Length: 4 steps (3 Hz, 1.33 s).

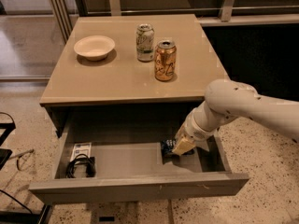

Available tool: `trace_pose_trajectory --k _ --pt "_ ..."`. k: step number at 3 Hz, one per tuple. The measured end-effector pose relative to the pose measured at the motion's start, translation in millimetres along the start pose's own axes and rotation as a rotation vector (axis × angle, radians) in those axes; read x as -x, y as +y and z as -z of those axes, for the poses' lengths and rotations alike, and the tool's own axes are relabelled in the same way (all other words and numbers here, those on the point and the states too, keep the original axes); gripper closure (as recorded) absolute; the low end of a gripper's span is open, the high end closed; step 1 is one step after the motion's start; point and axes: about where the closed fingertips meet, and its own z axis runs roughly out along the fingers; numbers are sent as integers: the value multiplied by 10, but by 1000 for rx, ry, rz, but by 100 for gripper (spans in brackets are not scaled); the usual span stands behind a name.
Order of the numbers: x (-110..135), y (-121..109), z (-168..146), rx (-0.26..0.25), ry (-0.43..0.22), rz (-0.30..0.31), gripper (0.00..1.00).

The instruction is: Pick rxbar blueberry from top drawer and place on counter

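The rxbar blueberry [167,148], a small dark navy bar, is held by my gripper just above the floor of the open top drawer [135,188], right of its middle. My gripper [181,146] is down inside the drawer right against the bar's right end and covers part of it. The white arm comes in from the right over the drawer's right side. The counter [117,78] is the beige tabletop directly above the drawer.
On the counter stand a cream bowl [94,47] at the left, a pale green can [145,42] and a gold can [165,60] near the middle. A black coiled cable [80,166] and a white card [81,150] lie at the drawer's left end.
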Motion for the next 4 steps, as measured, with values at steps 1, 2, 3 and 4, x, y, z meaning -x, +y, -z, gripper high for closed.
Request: trace_pose_trajectory --k 1,2,3,4 --pt "248 97 391 -20 -16 29 100" --pt "594 244 1020 -76 -20 72 100" --pt "1023 335 1802 -162 -5 137 100" --pt "1074 277 1849 -168 -16 140 100"
